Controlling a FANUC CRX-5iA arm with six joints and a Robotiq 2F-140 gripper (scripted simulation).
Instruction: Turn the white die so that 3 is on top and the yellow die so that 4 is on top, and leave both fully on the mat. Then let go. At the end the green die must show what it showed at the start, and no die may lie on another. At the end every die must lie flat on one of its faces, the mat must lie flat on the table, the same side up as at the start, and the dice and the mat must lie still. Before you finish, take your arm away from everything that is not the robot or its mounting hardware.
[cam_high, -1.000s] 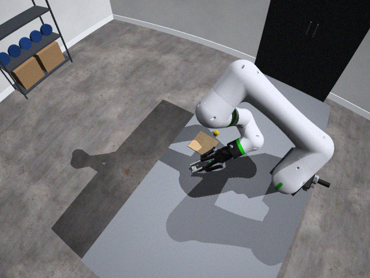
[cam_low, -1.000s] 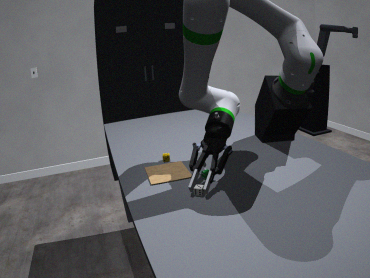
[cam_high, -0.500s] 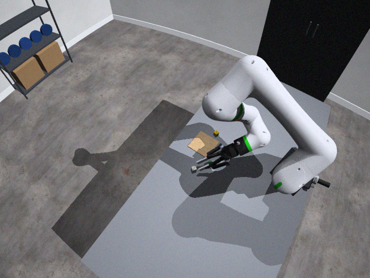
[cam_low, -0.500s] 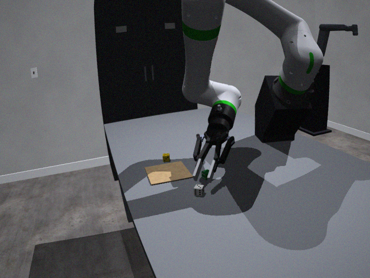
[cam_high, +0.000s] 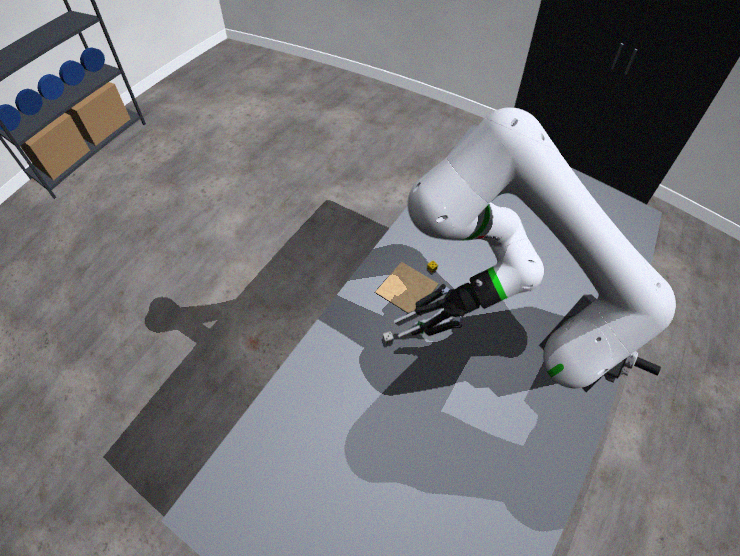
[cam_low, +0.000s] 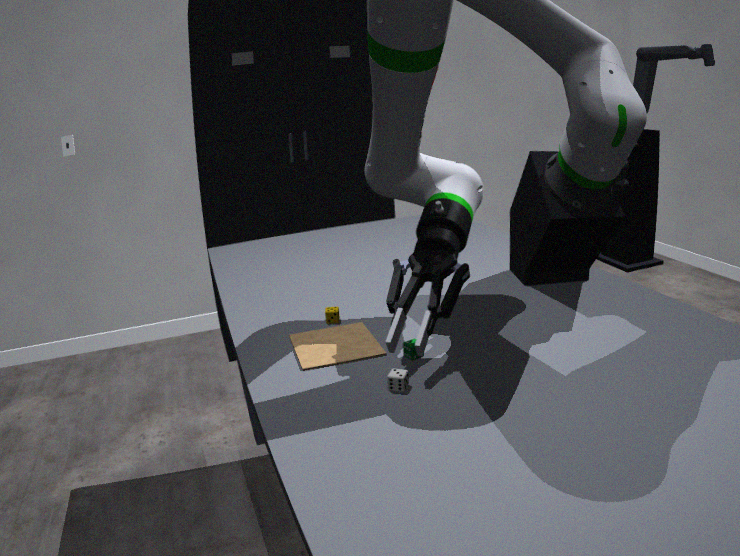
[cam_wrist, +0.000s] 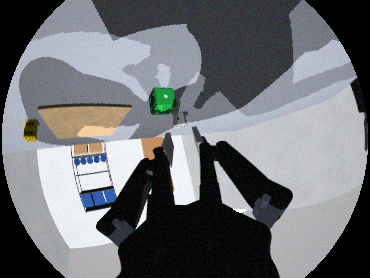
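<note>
The white die (cam_high: 387, 338) lies on the grey table in front of the tan mat (cam_high: 406, 286), off it; it also shows in the exterior view (cam_low: 397, 380). The yellow die (cam_high: 431, 266) (cam_low: 332, 315) sits on the table just behind the mat (cam_low: 336, 344), off it. The green die (cam_low: 410, 348) lies on the table to the right of the mat, just beyond my fingertips in the wrist view (cam_wrist: 161, 101). My gripper (cam_low: 406, 346) hangs low over the green die, fingers partly open, with nothing between them. The white die is apart from the fingers.
The arm's black pedestal (cam_low: 556, 227) stands at the back right of the table. The table's left edge (cam_low: 239, 358) runs close beside the mat. A shelf with boxes (cam_high: 53, 101) stands far off on the floor.
</note>
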